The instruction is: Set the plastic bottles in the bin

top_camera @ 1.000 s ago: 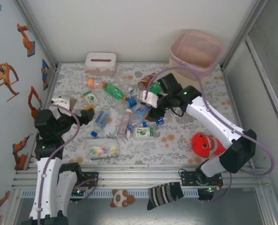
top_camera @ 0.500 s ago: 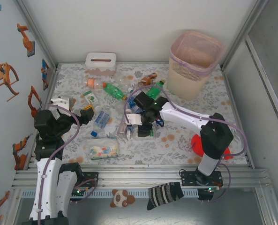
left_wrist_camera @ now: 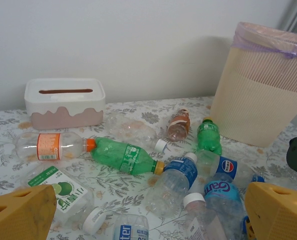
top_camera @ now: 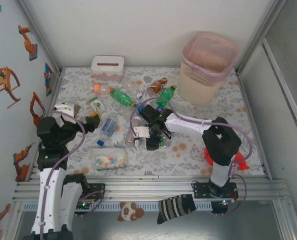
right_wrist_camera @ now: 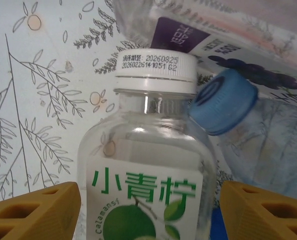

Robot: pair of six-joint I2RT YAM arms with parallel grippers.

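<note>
Plastic bottles lie scattered mid-table: a green one (top_camera: 122, 96) (left_wrist_camera: 125, 156), a clear one with an orange cap (top_camera: 100, 89) (left_wrist_camera: 53, 146), a small green one (top_camera: 166, 94) (left_wrist_camera: 208, 136), a brown one (left_wrist_camera: 178, 125) and several with blue labels. My right gripper (top_camera: 151, 140) (right_wrist_camera: 148, 212) is down in the cluster and open. Its yellow fingers (right_wrist_camera: 33, 212) stand either side of a clear lime-labelled bottle (right_wrist_camera: 148, 175), with gaps showing. A blue-capped bottle (right_wrist_camera: 223, 100) touches that one. My left gripper (top_camera: 80, 114) hovers open at the left. The bin (top_camera: 210, 67) (left_wrist_camera: 263, 85) stands at the back right.
A white tissue box (top_camera: 107, 66) (left_wrist_camera: 64, 102) sits at the back left. A flat clear packet of coloured pieces (top_camera: 109, 160) lies near the front. A red toy (top_camera: 207, 155) sits behind the right arm. A striped sock (top_camera: 176, 206) and a plush (top_camera: 129, 211) lie on the front rail.
My right arm moved down from above into the bottle cluster. Its jaws widened. The left arm stayed still.
</note>
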